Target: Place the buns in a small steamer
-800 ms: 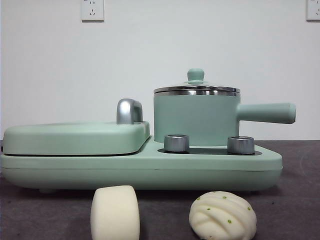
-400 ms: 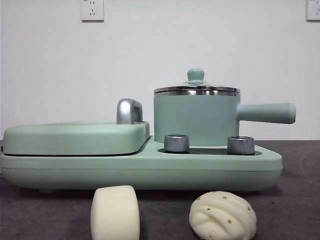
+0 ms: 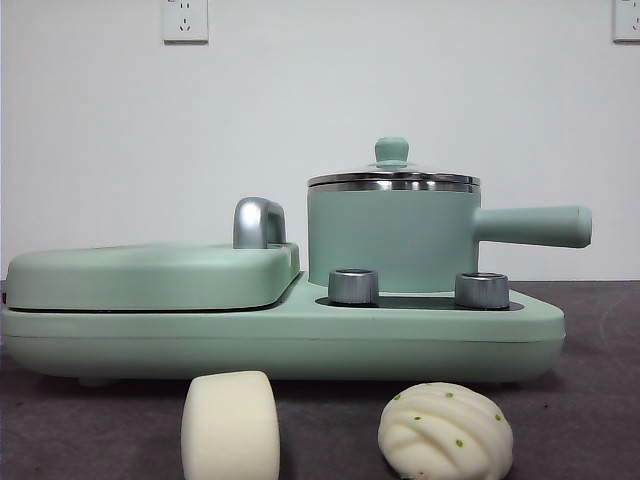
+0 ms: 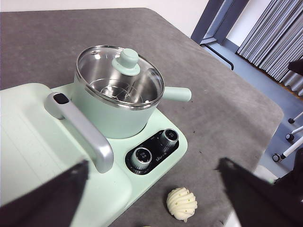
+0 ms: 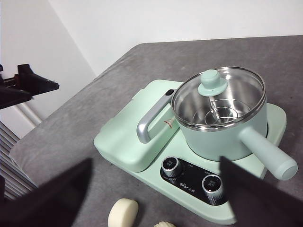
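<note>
Where the grey table (image 3: 600, 420) meets the front view's lower edge, the two buns sit nearest: the plain smooth cylindrical bun (image 3: 230, 425) and, well apart from it, the round pleated bun (image 3: 445, 430) flecked with green, with bare tabletop between and around them. Just behind stands the mint-green cooker base (image 3: 290, 340), matte and rounded at its corners, with two steel knobs (image 3: 353, 286) on a dark panel. On it sits the small steamer (image 3: 390, 238), a cylindrical pot with steel rim, straight side handle and green-knobbed glass lid (image 4: 118, 73) closed over a shiny steel interior. Beside it lies the flat griddle (image 3: 150, 275) with its chrome handle (image 3: 258, 222). The left gripper (image 4: 151, 198) and the right gripper (image 5: 154, 198) both hover high above, jaws spread wide and empty.
</note>
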